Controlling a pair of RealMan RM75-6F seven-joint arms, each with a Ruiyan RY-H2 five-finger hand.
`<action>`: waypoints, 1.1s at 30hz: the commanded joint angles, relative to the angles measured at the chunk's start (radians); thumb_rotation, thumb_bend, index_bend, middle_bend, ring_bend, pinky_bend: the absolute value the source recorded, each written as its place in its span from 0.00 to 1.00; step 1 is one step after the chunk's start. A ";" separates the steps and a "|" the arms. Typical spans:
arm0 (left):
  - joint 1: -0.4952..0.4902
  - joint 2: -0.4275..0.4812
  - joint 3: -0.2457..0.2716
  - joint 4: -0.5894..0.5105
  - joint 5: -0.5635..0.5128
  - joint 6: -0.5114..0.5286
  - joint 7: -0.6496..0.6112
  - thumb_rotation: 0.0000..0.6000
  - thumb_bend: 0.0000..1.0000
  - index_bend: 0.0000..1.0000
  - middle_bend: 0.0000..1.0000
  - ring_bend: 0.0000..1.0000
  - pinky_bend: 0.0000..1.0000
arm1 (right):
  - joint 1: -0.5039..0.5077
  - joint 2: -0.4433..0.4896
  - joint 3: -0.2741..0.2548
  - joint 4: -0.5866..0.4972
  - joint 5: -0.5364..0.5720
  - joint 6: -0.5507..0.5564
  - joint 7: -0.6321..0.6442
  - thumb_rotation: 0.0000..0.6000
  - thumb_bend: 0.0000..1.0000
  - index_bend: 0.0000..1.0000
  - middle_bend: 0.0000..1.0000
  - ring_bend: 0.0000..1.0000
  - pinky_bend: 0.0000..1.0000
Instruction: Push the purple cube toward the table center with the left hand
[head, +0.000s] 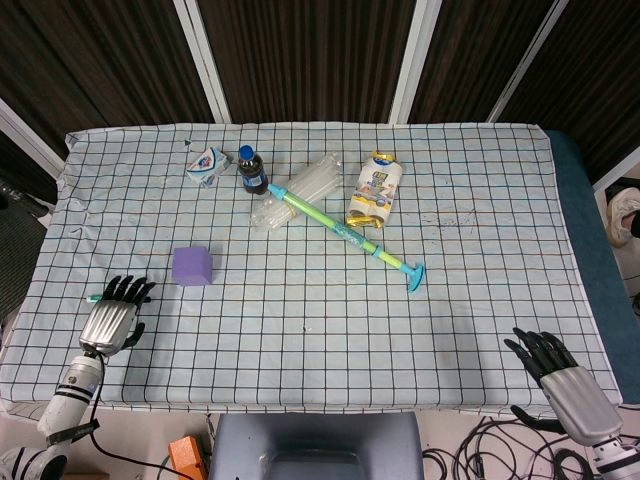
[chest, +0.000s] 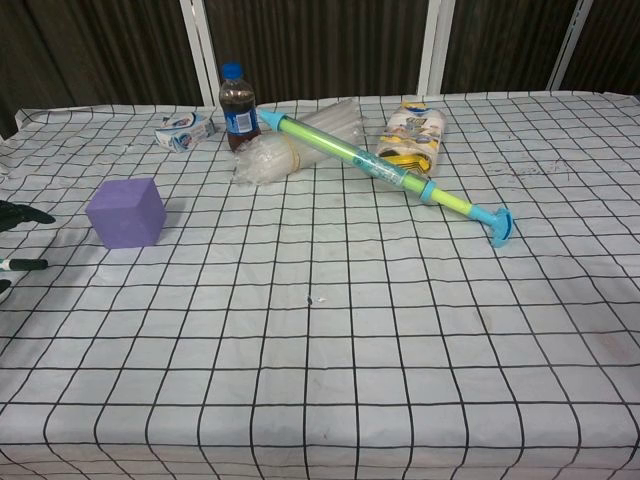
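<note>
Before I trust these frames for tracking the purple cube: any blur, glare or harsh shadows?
Head view: even light, sharp, purple cube casts almost no shadow. Chest view: cube crisp with a soft shadow at its right; the left robot hand is cut off at the edge.

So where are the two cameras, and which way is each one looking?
Head view: high up, looking steeply down over the whole table; both hands show, the left hand near the purple cube, the right hand at the near right edge.
Chest view: lower, looking forward across the table; only dark fingers of the left hand at the left edge.
Both show the cube, bottle and long green toy.
</note>
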 joint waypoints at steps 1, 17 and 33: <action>-0.005 -0.002 -0.003 0.010 -0.010 -0.008 -0.001 1.00 0.43 0.14 0.10 0.00 0.00 | -0.001 0.001 -0.001 0.000 -0.001 0.003 0.002 1.00 0.37 0.00 0.00 0.00 0.00; -0.024 -0.067 -0.012 0.227 -0.057 -0.072 -0.114 1.00 0.44 0.24 0.31 0.10 0.04 | -0.006 0.001 -0.001 0.003 -0.003 0.005 0.000 1.00 0.36 0.00 0.00 0.00 0.00; -0.039 -0.150 -0.002 0.433 -0.030 -0.081 -0.196 1.00 0.45 0.42 0.39 0.20 0.17 | -0.008 0.002 -0.001 0.003 0.000 0.004 -0.005 1.00 0.36 0.00 0.00 0.00 0.00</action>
